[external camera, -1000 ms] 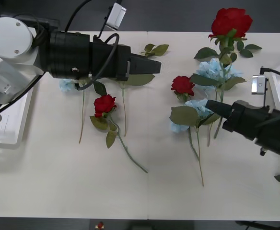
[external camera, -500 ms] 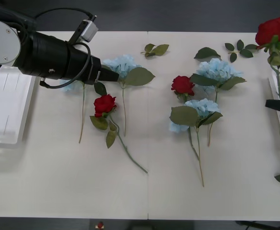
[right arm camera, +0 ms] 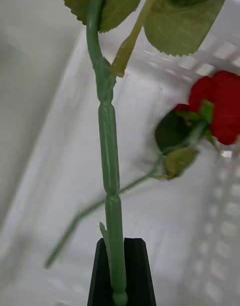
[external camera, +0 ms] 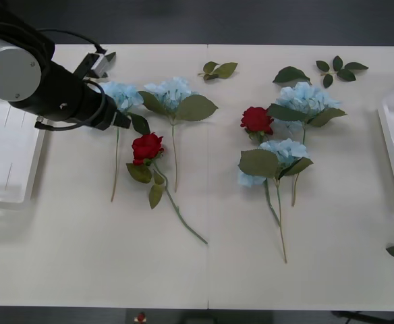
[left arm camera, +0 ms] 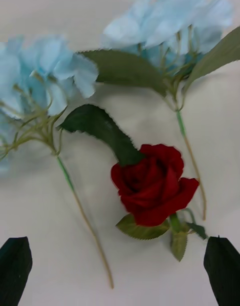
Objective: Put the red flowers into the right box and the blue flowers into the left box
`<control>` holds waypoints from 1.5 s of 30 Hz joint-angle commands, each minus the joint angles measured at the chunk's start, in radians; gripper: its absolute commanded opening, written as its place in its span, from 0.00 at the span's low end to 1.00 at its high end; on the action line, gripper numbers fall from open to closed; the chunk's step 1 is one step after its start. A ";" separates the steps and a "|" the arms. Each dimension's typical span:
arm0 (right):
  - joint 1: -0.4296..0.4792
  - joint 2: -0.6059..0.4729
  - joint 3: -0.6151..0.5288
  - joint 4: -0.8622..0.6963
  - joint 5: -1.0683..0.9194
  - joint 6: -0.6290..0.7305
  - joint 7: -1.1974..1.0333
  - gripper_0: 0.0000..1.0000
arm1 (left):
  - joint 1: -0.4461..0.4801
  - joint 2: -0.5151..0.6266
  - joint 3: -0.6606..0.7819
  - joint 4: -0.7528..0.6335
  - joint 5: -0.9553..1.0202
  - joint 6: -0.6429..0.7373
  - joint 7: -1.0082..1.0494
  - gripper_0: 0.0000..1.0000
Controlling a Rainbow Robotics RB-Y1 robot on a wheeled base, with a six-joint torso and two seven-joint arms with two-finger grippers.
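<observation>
Black fingers (left arm camera: 16, 266) of left gripper (left arm camera: 120, 273) spread wide, empty, above a red rose (left arm camera: 154, 183) lying between two blue flowers (left arm camera: 45, 81) on the pale table (external camera: 210, 270). Right gripper (right arm camera: 121, 273) closed on a green rose stem (right arm camera: 109, 156), over the right box (right arm camera: 70, 176), where another red rose (right arm camera: 220, 106) lies. Front view: left arm (external camera: 55, 94) over the table's left side, beside the left box (external camera: 8, 162); a second red rose (external camera: 256, 119) among blue clusters (external camera: 305, 98) right of centre; loose leaf sprigs (external camera: 218, 69) near the far edge; dark floor beyond.
</observation>
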 commanded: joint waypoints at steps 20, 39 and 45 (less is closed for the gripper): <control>-0.182 0.215 -0.014 0.337 0.475 -0.024 -0.017 0.00 | -0.236 -0.148 -0.200 0.424 -0.222 0.021 0.028 1.00; -0.194 0.236 -0.018 0.296 0.502 -0.016 -0.003 0.87 | -0.235 -0.251 -0.213 0.535 -0.309 0.012 0.020 1.00; -0.256 0.231 -0.084 0.240 0.498 0.216 -0.037 0.88 | -0.235 -0.252 -0.256 0.547 -0.319 -0.022 0.029 1.00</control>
